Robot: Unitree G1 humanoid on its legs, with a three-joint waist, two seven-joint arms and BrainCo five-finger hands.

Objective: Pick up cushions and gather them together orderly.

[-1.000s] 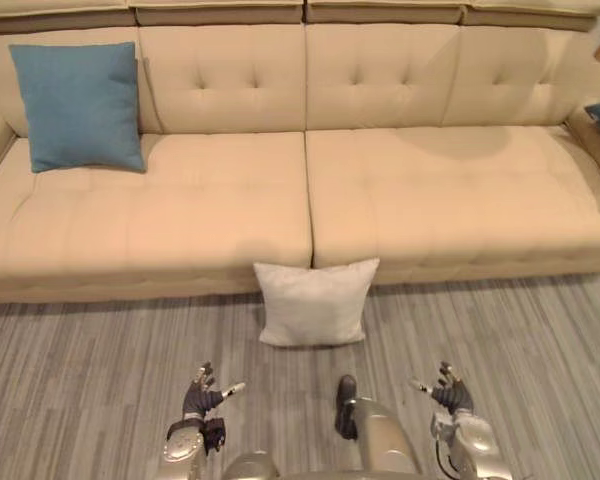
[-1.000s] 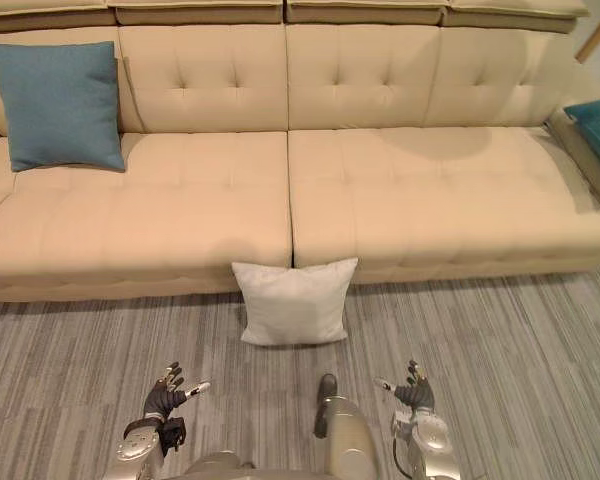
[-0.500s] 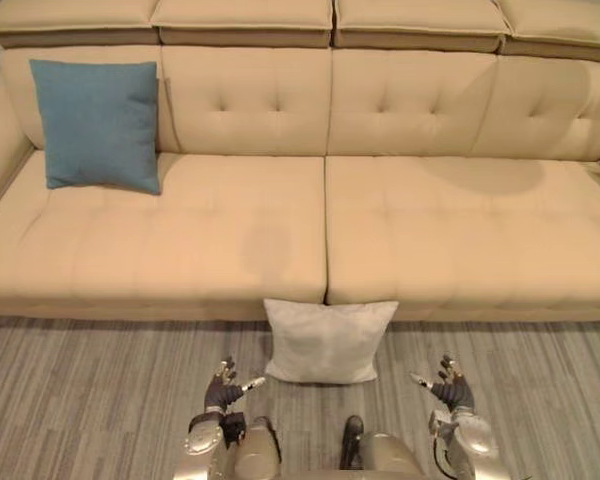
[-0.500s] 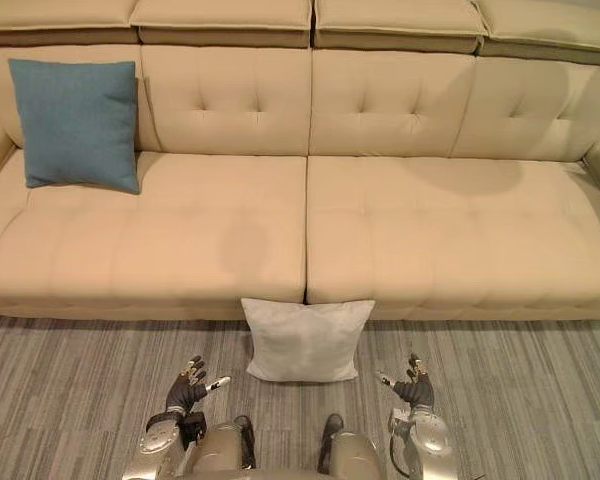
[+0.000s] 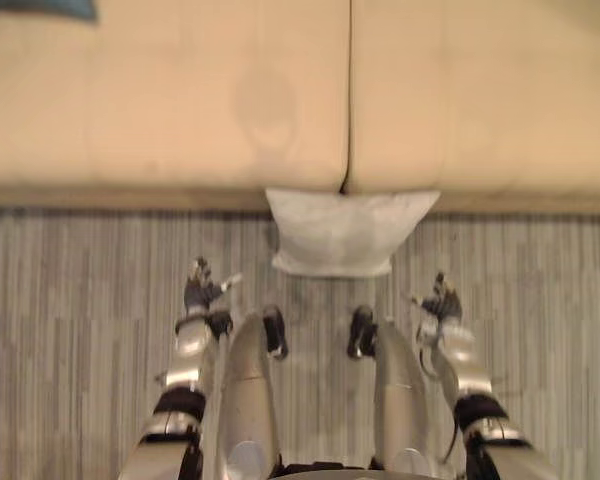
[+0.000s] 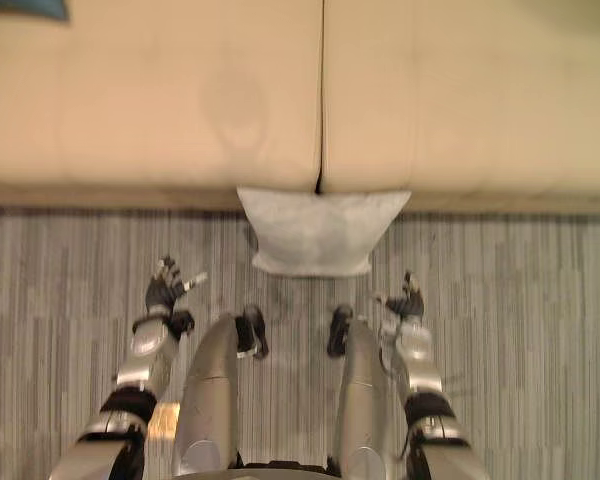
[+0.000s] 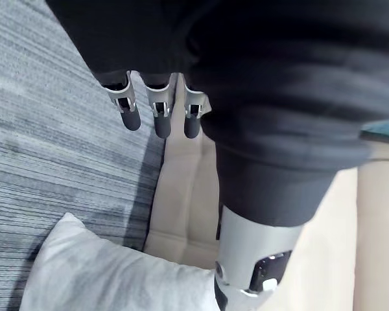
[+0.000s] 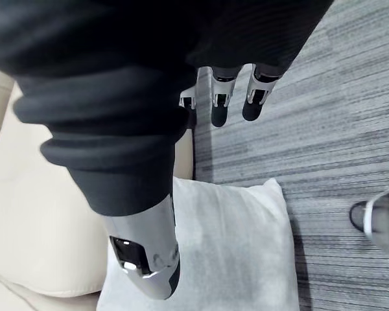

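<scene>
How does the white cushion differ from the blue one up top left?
Colour: the white cushion is white, the blue cushion teal. Place: the white cushion rests on the floor against the sofa front, at the seat seam; the blue cushion is up on the sofa, to the robot's left. The white cushion shows whole, the blue cushion as a sliver. Shared: neither is in the left hand or right hand.

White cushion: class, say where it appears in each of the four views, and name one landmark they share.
Left eye view: white cushion upper middle, on the floor against the sofa.
Right eye view: upper middle too, nearer centre.
Left wrist view: beside the thumb of the left hand.
Right wrist view: beside the thumb of the right hand.
Landmark: the sofa's front edge.
</scene>
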